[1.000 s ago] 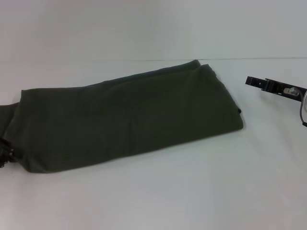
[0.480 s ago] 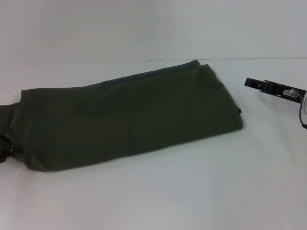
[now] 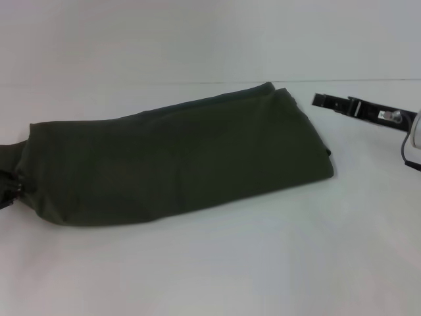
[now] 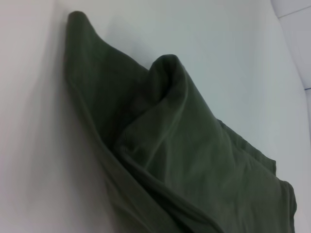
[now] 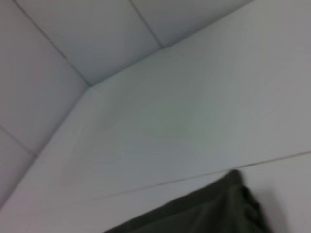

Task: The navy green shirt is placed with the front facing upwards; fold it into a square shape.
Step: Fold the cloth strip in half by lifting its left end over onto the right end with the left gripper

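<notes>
While the navy green shirt (image 3: 177, 158) lies folded into a long band across the white table (image 3: 263, 263), running from the left edge toward the far right, you have your right gripper (image 3: 329, 103) reaching in low over the table near the far edge, just beside the band's far right corner. A second ago that gripper hung farther out toward the right edge; it has since slid inward along the far side and now stands close to the cloth without touching it. Whether its fingers are spread or closed you cannot tell from any view. At the left edge, your left gripper (image 3: 8, 187) shows only as a dark sliver against the band's left end, which looks bunched and has crept slightly inward over the same second; the left wrist view shows that end of the shirt (image 4: 184, 160) lifted into a soft peaked fold, which suggests it is pinched, though the fingers themselves are hidden and their state cannot be told. The right wrist view catches only a dark corner of the shirt (image 5: 204, 213) under the table's back edge. No lettering or collar shows, so the front appears tucked inside. By the look of it, the lengthwise folds are done and the crosswise fold into a square is about to begin.
</notes>
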`<move>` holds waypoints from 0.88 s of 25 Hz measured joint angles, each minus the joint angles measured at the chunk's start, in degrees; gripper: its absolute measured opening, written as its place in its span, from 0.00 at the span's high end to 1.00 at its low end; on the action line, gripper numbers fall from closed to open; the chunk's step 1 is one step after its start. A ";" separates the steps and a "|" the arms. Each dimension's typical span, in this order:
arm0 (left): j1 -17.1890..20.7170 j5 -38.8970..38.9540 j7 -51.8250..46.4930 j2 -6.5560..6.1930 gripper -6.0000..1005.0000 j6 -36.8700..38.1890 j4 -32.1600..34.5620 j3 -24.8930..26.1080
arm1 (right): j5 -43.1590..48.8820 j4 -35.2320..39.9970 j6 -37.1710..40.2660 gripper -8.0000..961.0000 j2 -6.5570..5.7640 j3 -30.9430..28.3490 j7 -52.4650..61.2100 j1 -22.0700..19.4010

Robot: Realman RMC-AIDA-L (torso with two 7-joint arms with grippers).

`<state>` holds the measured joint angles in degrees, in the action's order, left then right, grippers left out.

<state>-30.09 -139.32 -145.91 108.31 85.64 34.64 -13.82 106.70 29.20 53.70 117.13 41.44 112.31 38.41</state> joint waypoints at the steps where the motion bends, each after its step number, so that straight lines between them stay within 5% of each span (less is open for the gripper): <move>1: 0.09 0.14 0.35 0.00 0.94 0.11 -0.02 0.00 | -0.24 0.66 1.68 0.21 0.03 -0.06 0.10 -0.05; 12: 1.39 3.53 5.16 0.54 0.94 1.10 -0.19 0.02 | -0.32 0.90 7.13 0.57 1.64 5.30 0.25 3.14; 18: 2.00 6.61 7.56 0.61 0.94 3.00 -0.21 0.02 | -0.33 -2.60 3.92 0.71 2.79 10.68 0.22 6.95; 22: 2.04 8.66 8.52 0.76 0.94 4.24 -0.41 -0.08 | -0.33 -6.41 -0.16 0.91 2.95 15.57 0.31 9.78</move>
<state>-28.05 -130.66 -137.39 109.07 89.88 34.23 -13.90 106.37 22.79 53.54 120.07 57.01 112.62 48.19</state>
